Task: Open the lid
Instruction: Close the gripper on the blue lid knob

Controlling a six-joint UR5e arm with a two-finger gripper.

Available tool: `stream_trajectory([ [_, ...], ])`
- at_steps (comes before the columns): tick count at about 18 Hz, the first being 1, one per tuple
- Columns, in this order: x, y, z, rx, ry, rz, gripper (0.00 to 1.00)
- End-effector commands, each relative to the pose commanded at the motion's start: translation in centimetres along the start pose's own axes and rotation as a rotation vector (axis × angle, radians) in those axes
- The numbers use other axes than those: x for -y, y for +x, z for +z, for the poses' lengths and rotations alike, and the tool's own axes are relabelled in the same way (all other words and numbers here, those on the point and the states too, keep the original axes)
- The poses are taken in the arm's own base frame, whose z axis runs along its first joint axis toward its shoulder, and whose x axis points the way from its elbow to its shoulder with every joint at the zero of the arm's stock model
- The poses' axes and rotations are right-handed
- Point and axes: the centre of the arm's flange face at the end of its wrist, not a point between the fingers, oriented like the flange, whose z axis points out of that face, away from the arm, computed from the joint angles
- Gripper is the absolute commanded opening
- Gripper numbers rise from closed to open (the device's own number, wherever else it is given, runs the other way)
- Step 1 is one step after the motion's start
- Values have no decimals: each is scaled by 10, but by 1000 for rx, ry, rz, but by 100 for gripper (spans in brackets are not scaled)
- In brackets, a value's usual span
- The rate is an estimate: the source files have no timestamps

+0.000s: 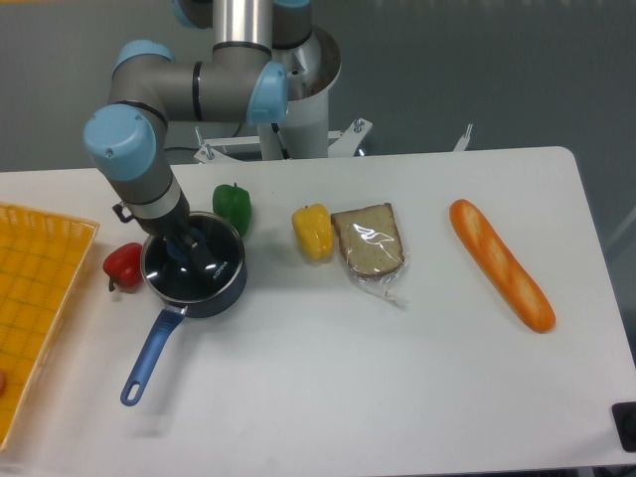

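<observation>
1. The glass lid (199, 263) sits flat on the dark blue saucepan (221, 295), near the table's left edge and about midway between front and back.
2. The gripper (185, 244) reaches down over the lid's centre, where the blue knob would be; its fingers are hidden against the dark glass, so I cannot tell how far apart they stand or whether they grip anything.
3. The saucepan's blue handle (149, 358) points toward the table's front-left.
4. A red pepper (122, 264) lies just beside the pan on its left; a green pepper (234, 206) is just behind it.
5. Further right lie a yellow pepper (312, 231), then a wrapped bread slice (370, 240) touching it.
6. A baguette (501, 263) lies well apart, near the right edge.
7. A yellow tray (40, 288) overhangs the white table (378, 378) at the left edge.
</observation>
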Motion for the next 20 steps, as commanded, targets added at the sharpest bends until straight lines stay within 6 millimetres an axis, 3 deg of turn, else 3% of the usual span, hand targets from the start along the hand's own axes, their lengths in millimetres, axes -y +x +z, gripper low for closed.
stream_trajectory([
  [20,-4,1,2,-50,79,51,100],
])
